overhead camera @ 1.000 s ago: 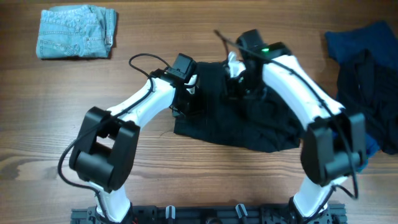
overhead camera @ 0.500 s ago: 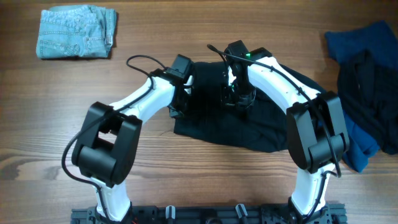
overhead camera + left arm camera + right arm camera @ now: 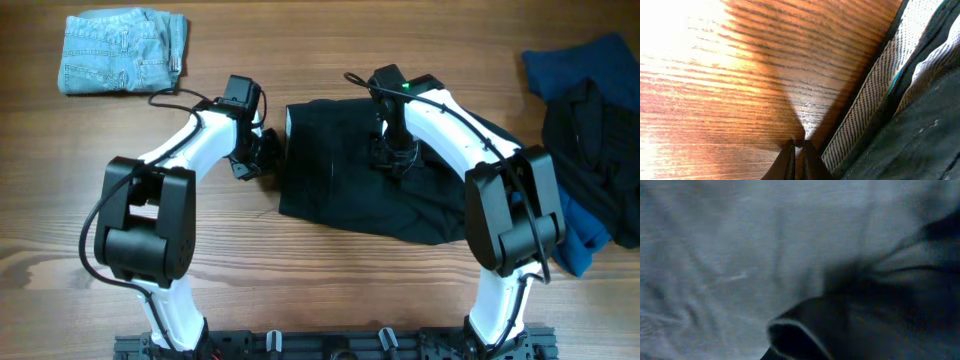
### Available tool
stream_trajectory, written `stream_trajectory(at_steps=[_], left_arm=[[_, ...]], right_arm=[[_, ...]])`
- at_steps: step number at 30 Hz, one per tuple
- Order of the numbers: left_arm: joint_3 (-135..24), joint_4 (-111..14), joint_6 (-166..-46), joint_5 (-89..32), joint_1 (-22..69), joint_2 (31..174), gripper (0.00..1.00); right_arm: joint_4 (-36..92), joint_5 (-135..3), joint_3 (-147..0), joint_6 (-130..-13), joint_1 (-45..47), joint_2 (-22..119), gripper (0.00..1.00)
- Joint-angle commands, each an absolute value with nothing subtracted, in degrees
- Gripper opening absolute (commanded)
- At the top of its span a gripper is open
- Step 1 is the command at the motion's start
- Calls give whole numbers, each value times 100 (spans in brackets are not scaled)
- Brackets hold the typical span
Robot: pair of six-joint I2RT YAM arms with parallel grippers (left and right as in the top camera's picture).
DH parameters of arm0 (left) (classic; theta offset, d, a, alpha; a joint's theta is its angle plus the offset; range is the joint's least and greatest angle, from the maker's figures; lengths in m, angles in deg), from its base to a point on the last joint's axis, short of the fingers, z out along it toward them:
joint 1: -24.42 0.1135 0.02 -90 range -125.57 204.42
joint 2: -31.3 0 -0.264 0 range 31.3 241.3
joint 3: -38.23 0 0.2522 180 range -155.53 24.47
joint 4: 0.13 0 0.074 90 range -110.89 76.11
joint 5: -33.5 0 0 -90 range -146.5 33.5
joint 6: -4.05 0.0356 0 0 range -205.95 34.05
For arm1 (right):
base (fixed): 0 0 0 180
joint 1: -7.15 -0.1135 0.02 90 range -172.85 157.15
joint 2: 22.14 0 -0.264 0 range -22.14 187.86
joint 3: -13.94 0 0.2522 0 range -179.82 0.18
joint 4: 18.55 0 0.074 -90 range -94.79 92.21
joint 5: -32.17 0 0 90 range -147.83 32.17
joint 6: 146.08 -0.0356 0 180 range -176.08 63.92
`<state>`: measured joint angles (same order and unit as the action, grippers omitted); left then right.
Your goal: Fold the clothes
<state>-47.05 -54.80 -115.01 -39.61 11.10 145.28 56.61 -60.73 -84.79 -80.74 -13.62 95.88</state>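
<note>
The black shorts [image 3: 340, 195] lie mid-table, roughly flat. They look like light, floppy cloth that'll sag and drag, so I'd pinch a hem or corner, not the middle. The left gripper [image 3: 258, 155] sits over the bare table [image 3: 300, 290] just beside the shorts' left edge, jaws closed on nothing. The right gripper [image 3: 394, 162] is down on the fabric, jaws closed, but it's too blurry to say if it's pinching cloth. There's open wood in front and to the left. The denim shorts [image 3: 122, 52] are well clear, and the blue-and-black pile [image 3: 585, 120] crowds the right side.
</note>
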Motion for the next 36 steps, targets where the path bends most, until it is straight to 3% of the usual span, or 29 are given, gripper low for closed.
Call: stream_trajectory(at_steps=[1, 9, 18, 26, 31, 36], left_arm=[[-4677, -5528, -11335, -4118, 1189, 14803, 8], [-4677, -5556, -11171, -4221, 1311, 14845, 8], [-4745, -6155, -11039, -4459, 1307, 14184, 4], [-4758, -6137, -11013, -3688, 741, 12738, 4], [-4753, -5665, -11354, -3662, -232, 12827, 4], [-4753, -5237, -11660, -3555, -385, 13395, 4]], right_arm=[[5771, -5264, -8256, -8175, -1218, 9695, 7], [6221, -3739, -7786, -8850, -689, 9695, 5], [6617, -2989, -7786, -9141, -293, 9691, 6], [6477, -3131, -7786, -9206, -256, 9691, 6], [6378, -3502, -7786, -9171, -256, 9691, 6], [6258, -3968, -7786, -8879, -256, 9691, 6]])
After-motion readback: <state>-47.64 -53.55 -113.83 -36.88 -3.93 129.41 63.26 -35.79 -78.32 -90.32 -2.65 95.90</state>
